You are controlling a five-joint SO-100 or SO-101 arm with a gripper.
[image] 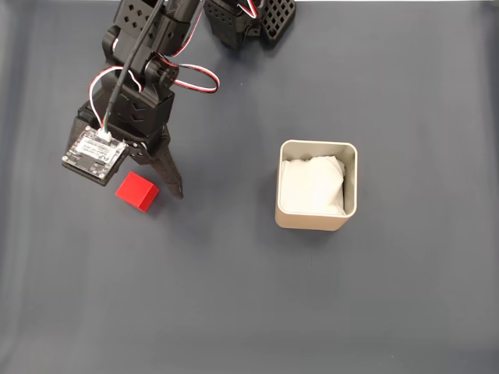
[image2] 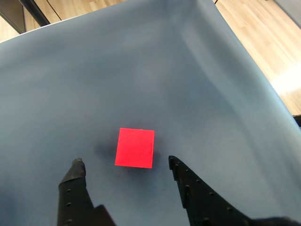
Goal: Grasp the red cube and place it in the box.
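spread claw (image2: 125, 164) above red cube (image2: 135, 147)

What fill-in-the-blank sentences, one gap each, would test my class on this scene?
1. The cube lying on the grey cloth is ____ in colour.
2. In the wrist view, the gripper has its fingers ____, one on each side of the cube.
3. The box holds a ____ lining and no cube.

Missing words: red; open; white
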